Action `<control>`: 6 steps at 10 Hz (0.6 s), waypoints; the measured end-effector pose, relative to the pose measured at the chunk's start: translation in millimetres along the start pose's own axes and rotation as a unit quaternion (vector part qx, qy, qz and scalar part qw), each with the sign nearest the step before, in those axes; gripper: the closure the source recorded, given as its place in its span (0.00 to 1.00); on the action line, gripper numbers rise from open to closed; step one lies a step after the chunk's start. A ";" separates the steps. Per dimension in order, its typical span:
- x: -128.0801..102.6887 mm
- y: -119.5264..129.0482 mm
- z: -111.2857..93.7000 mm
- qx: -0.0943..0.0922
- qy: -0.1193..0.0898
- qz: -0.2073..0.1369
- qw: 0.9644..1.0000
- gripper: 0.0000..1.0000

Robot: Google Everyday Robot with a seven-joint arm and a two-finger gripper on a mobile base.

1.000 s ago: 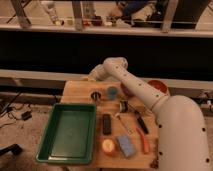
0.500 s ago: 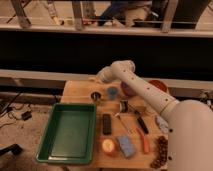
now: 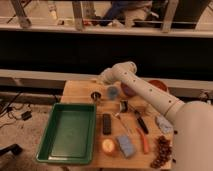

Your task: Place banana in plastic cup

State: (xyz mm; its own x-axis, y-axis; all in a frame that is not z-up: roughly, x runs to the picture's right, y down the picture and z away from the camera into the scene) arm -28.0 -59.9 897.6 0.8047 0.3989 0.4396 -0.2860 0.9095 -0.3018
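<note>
The plastic cup (image 3: 112,92), small, round and light blue, stands upright near the back of the wooden table (image 3: 80,90). A slim pale stick-like tool with a small head lies on the table in front of the cup, beside a black bar. My gripper (image 3: 102,79) is at the end of the white arm, over the table's back edge. It is just behind and left of the cup and above a small dark cup (image 3: 96,96). It holds nothing that I can see.
A green tray (image 3: 70,132) fills the left half. A purple bowl (image 3: 128,90) and an orange-red bowl (image 3: 158,85) stand at the back right. A black bar (image 3: 106,123), an orange round piece (image 3: 108,145), a blue sponge (image 3: 125,145), an orange-red elongated piece (image 3: 145,142) and a dark cluster (image 3: 161,150) lie at the front.
The arm's elbow has shifted to the right, and the gripper end has come slightly down and right toward the cups. The objects on the table have not moved.
</note>
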 end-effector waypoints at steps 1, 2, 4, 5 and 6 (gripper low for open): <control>8.1 -0.2 -6.0 0.005 0.004 0.006 1.000 1.00; 13.9 -0.8 -10.9 0.009 0.007 0.011 1.000 1.00; 26.3 0.3 -17.2 0.012 0.016 0.022 1.000 1.00; 30.2 1.9 -16.4 0.012 0.019 0.027 0.999 1.00; 34.1 3.2 -15.3 0.010 0.023 0.031 0.999 1.00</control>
State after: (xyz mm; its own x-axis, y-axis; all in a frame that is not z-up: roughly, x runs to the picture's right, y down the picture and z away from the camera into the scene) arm 6.5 -45.2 898.7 0.8081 0.4487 0.3817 -0.3460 0.8859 -0.3090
